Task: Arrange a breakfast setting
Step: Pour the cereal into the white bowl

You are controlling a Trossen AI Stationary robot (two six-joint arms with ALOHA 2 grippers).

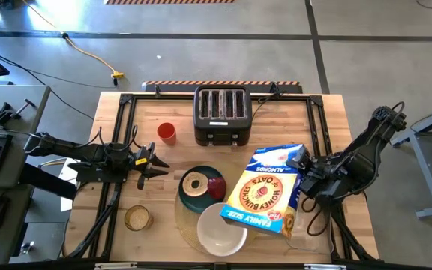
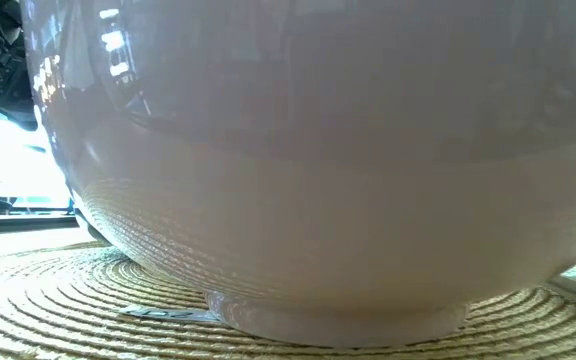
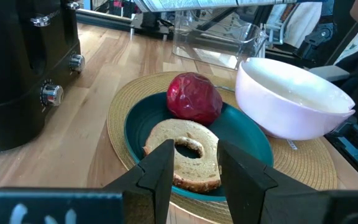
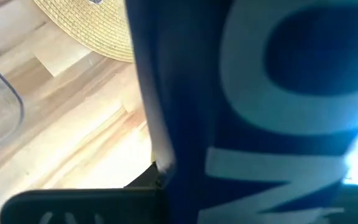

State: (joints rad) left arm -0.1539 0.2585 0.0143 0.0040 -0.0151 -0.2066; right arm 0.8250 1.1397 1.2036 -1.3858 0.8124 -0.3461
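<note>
The white bowl (image 2: 328,180) is filling nearly the whole picture. It is sitting on the woven placemat (image 2: 48,310).

On your worktop (image 1: 118,120) the toaster (image 1: 220,115) stands at the back, with the cup (image 1: 166,133) just to its left. Nearer you lies the placemat (image 1: 182,217), carrying the plate (image 1: 188,199) and, in front of that, the bowl (image 1: 221,229). The bagel half (image 1: 195,184) and the red food item (image 1: 216,187) sit side by side on the plate. The cereal box (image 1: 267,190) tilts over the bowl's right side, in your right hand (image 1: 306,180). Your left hand (image 1: 156,163) sits left of the plate.
</note>
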